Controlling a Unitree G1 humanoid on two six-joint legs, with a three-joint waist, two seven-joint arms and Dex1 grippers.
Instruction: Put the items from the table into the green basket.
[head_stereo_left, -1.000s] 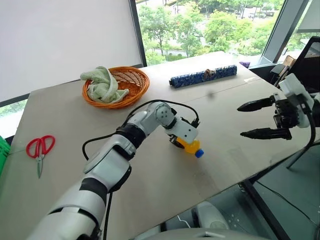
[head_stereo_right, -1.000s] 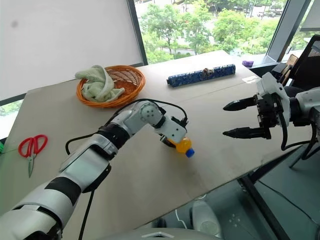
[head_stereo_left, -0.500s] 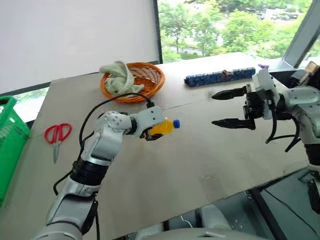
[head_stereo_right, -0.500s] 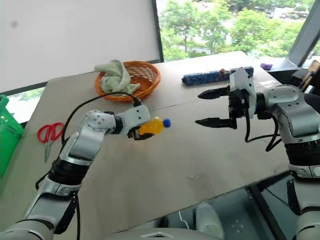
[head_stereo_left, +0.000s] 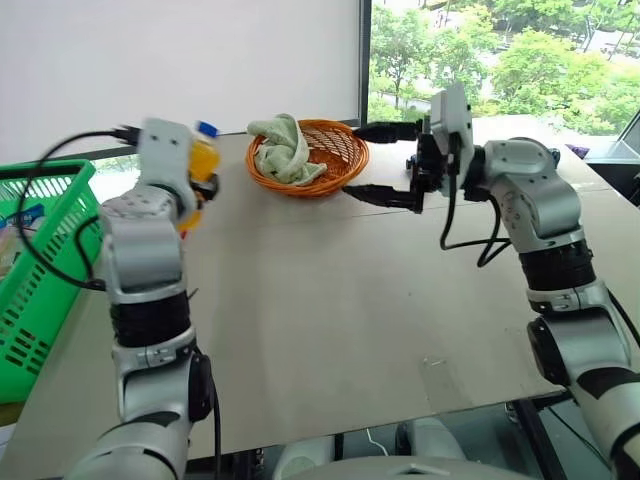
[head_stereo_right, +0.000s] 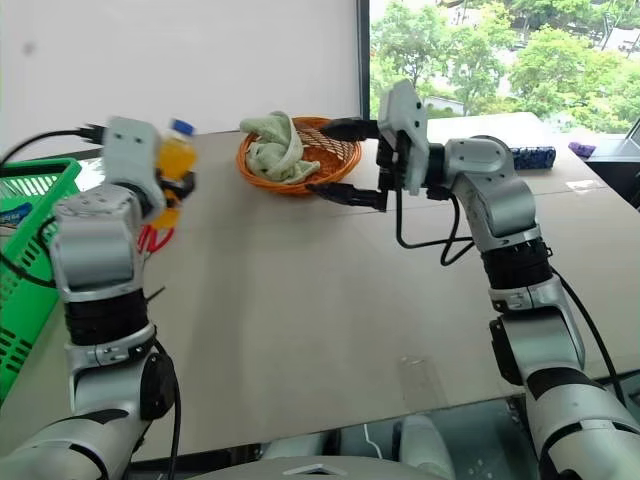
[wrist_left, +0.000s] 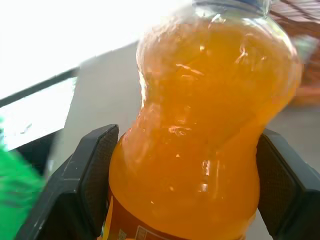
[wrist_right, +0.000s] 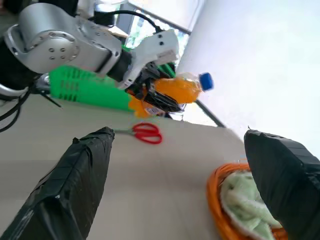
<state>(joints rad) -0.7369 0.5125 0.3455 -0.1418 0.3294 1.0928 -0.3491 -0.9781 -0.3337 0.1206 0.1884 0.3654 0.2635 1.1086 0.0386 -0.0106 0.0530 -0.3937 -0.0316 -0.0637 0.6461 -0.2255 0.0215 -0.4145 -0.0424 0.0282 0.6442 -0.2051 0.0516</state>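
Grey-brown tabletop (head_stereo_left: 330, 300): left gripper (wrist_left: 190, 185) pinches small orange drink bottle (wrist_left: 200, 130); might miss bright green basket (head_stereo_left: 40, 270) left-frame if released early.

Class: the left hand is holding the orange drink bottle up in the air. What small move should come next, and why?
Probably swing the left hand further left, over the green basket. It grips the orange drink bottle clear of the table, but the basket's opening lies off to its left, not yet beneath the bottle.

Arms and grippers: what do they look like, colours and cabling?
Both arms are silver-grey segmented shells with black joint bands. Black cables loop outside the left arm and right arm. Each white-housed gripper, left gripper and right gripper, has two black fingers.
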